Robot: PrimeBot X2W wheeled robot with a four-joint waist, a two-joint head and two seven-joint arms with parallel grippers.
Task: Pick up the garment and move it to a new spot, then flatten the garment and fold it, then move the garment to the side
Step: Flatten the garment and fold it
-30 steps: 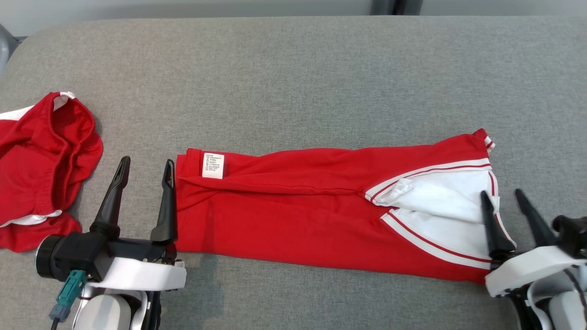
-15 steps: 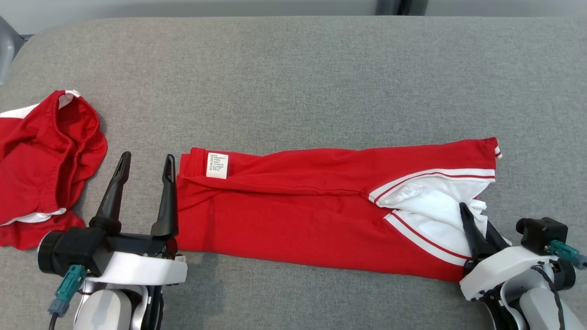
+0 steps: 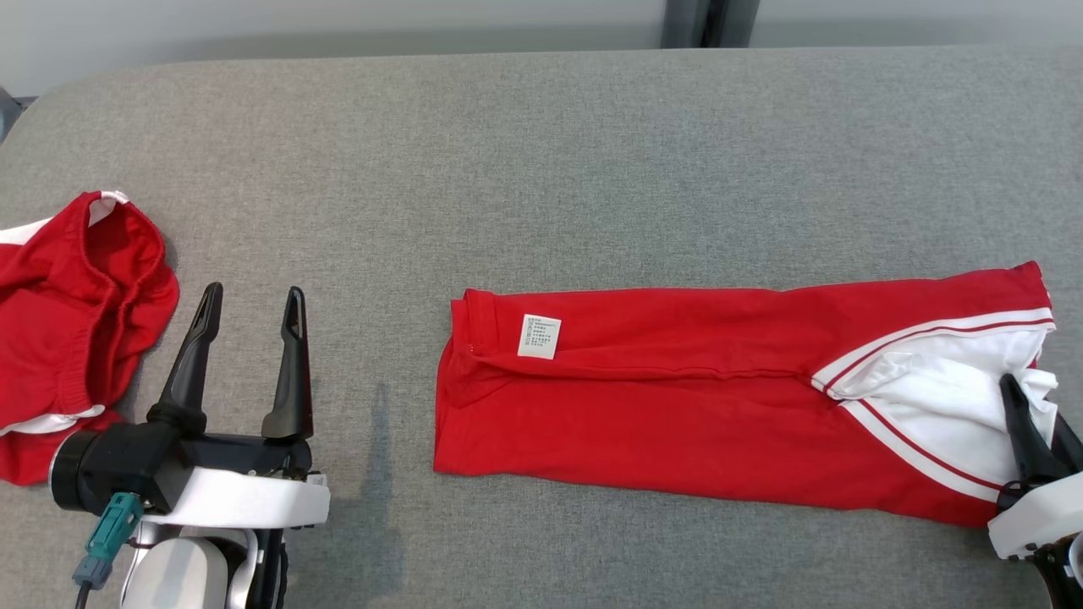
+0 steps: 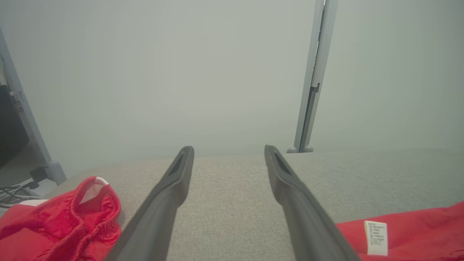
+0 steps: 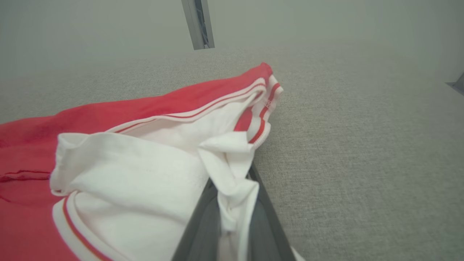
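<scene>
1. Our right gripper (image 3: 1034, 416) is pinched nearly closed on a bunched white fold at the right end of the garment (image 3: 643, 406).
2. Our left gripper (image 3: 252, 294) holds its fingers spread wide with nothing between them, well off the garment's left end.
3. The garment lies long and flat on the grey padded surface (image 3: 541, 169), red along most of its length and white with red stripes at the held end.
4. A white label (image 3: 539, 336) sits near the garment's left end.
5. A second red garment (image 3: 76, 330) lies crumpled far to the garment's left, beyond our left gripper.
</scene>
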